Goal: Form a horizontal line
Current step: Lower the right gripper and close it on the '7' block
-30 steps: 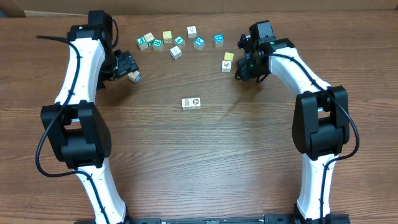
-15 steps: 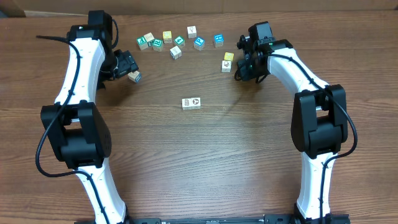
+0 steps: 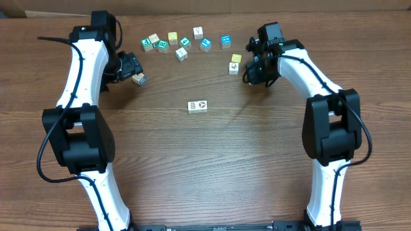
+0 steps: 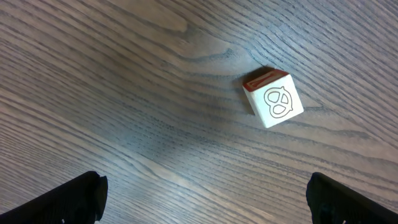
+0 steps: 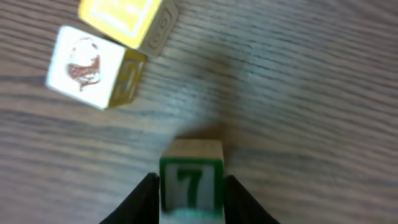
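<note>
1. The wood-grained bench point(image 3: 205, 160) carries loose cubes point(image 3: 183, 43) scattered along the upper middle of the overhead view.
2. The right gripper point(image 5: 191, 202), at the upper right of the overhead view, pinches a green "7" cube point(image 5: 191, 174) between its fingers. A yellow cube point(image 5: 124, 15) and a white red-printed cube point(image 5: 84, 62) lie just beyond, apart from it.
3. The left gripper point(image 4: 205, 199), at the upper left, is spread wide and empty, with a white pretzel-printed cube point(image 4: 273, 99) ahead of it.
4. The horizontal line point(image 3: 198, 106) sits at centre frame: only two white-faced cubes so far, touching side by side.
5. The step in hand looks like picking up a cube. The next move calls for lifting it clear of its neighbours and setting it flush against one end of the row, level with it.
</note>
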Robot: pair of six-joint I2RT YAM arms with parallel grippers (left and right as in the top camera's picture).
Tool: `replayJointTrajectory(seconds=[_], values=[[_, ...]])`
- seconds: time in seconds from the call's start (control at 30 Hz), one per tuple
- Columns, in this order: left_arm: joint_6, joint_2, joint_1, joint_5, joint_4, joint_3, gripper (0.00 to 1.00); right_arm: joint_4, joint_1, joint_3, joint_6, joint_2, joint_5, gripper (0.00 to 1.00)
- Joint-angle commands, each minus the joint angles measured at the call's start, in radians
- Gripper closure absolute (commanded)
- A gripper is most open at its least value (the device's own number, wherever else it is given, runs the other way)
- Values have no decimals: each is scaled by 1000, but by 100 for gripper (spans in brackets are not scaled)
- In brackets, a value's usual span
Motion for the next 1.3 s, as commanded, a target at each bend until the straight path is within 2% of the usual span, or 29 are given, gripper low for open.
replayJointTrajectory(seconds=[0.0,0.13,0.23,0.33,0.4,0.63,0.83,1.1,1.27], values=[[9,10,-5,-5,2,15,0,-18,16,-1,60,-116,-6,74],[9,10,-5,-5,2,15,0,-72,48,-1,127,-154,-6,75],[9,10,-5,-5,2,15,0,-77,76,-1,147,-158,25,62],[9,10,-5,-5,2,15,0,-50,89,-2,146,-150,146,48],[9,10,-5,-5,2,15,0,-34,89,-2,146,-142,193,43],[9,10,-5,-5,2,15,0,-10,39,-17,140,-107,160,32],[9,10,-5,-5,2,15,0,32,24,-48,55,-63,72,31],[9,10,-5,-5,2,15,0,97,24,-51,56,5,72,33],[9,10,-5,-5,2,15,0,114,23,-52,56,41,73,42]])
